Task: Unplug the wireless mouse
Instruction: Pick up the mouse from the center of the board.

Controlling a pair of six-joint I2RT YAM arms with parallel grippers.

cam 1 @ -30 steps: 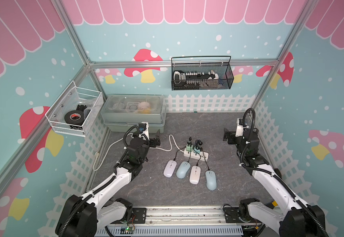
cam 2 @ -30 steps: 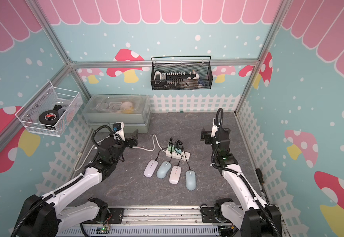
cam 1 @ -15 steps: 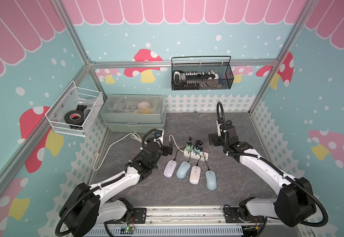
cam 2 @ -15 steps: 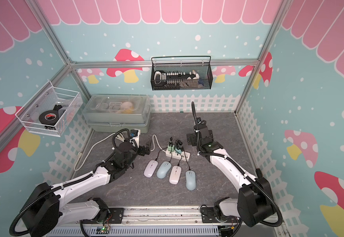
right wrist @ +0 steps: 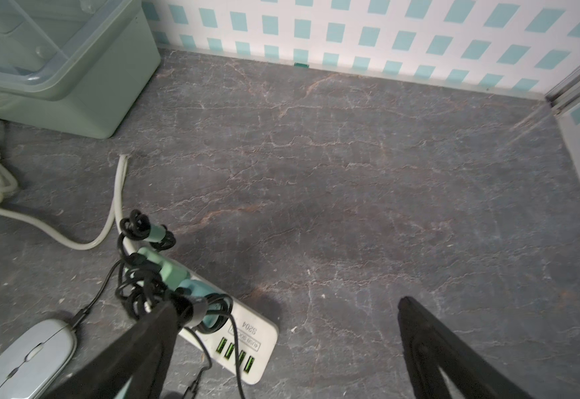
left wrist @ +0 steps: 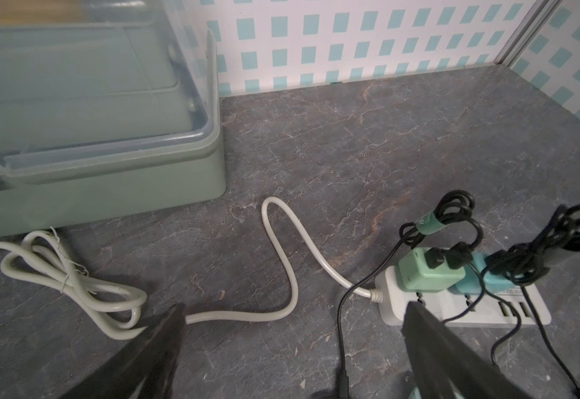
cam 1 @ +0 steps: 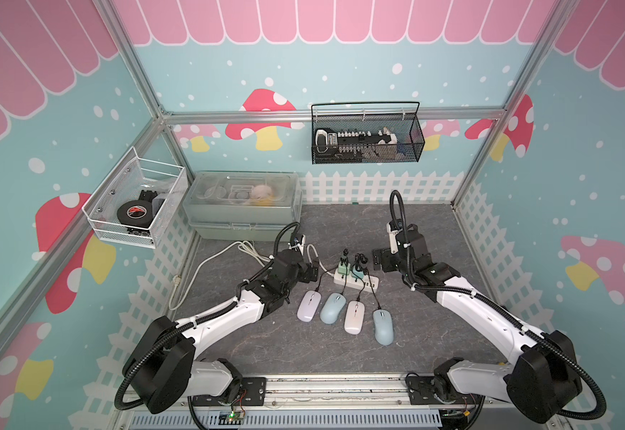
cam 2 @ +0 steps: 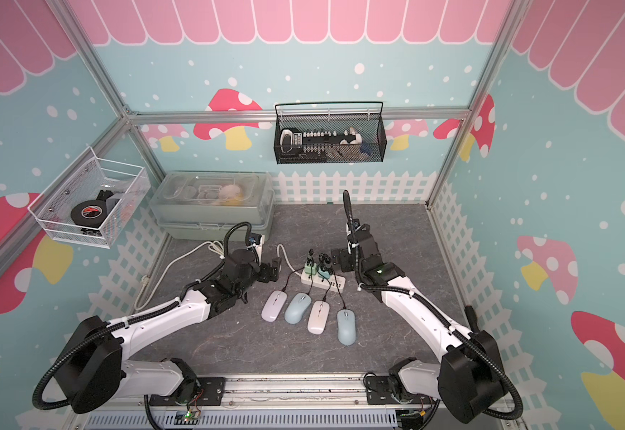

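Several wireless mice lie in a row, among them a white one (cam 1: 309, 306) and a pale blue one (cam 1: 383, 327). Black cables run from them to a white power strip (cam 1: 372, 286) carrying a green adapter (cam 1: 342, 268) and a teal adapter (cam 1: 358, 273). My left gripper (cam 1: 311, 270) (left wrist: 295, 307) hovers open just left of the strip (left wrist: 395, 304), nothing between its fingers. My right gripper (cam 1: 380, 260) (right wrist: 287, 304) is open at the strip's right end (right wrist: 254, 345), one finger over the cable bundle by the teal adapter (right wrist: 195, 288).
A green storage box with a clear lid (cam 1: 244, 208) stands at the back left, and the strip's white cord (cam 1: 244, 247) coils in front of it. A white wire basket (cam 1: 132, 208) and a black mesh basket (cam 1: 367, 141) hang on the walls.
Both arms have swung inward from the sides and now flank the power strip. Both grippers have stayed open.
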